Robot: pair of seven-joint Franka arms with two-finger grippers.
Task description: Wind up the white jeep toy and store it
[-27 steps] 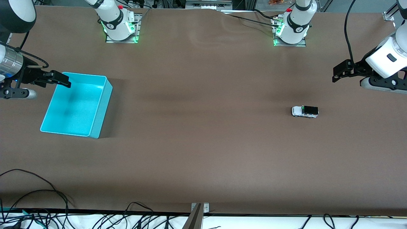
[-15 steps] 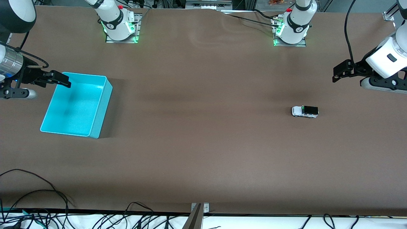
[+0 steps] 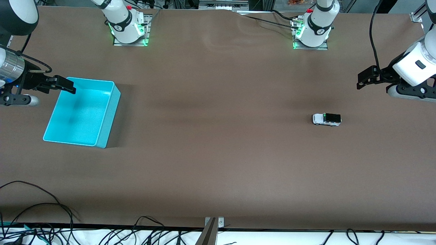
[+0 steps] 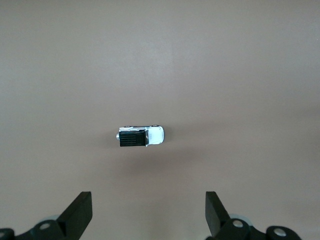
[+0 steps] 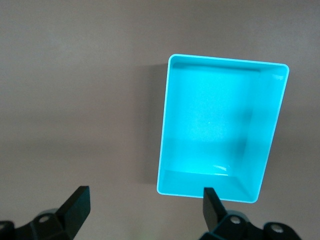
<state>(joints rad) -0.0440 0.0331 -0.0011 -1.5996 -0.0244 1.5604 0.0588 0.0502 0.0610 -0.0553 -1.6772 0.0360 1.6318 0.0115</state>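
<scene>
On table: one white jeep toy, one bin.

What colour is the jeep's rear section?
Black, on the white jeep toy; clearest in the left wrist view.

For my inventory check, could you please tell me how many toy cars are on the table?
1. The small white toy jeep with a black roof sits on the brown table, toward the left arm's end; none lies in the turquoise plastic bin.

No legible text — none anywhere
</scene>
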